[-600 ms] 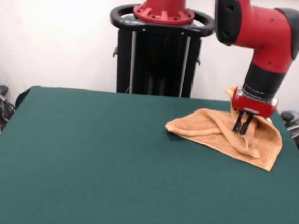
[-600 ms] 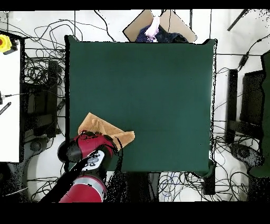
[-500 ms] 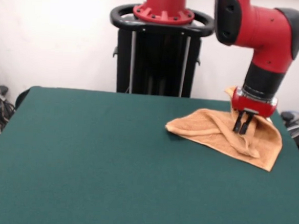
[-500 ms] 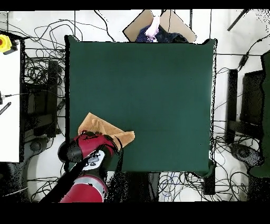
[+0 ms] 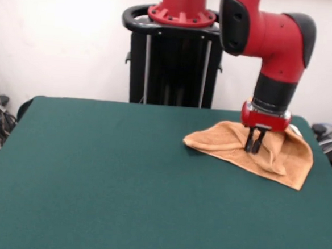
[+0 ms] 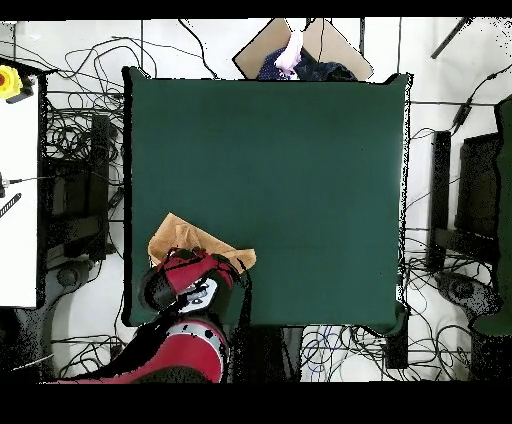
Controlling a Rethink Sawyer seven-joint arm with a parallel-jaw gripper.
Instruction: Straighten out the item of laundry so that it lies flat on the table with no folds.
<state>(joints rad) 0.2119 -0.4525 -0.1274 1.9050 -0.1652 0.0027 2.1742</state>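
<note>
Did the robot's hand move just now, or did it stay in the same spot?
Yes. In the front view the gripper slid left over the towel, toward the black pedestal, which stayed put.

A large rectangular table (image 5: 105, 177) with a dark green cloth-like top carries one thing: an orange-tan terry-cloth towel (image 5: 292, 159), crumpled into raised folds. The towel lies near the far right corner in the front view, one corner reaching close to the right edge
</note>
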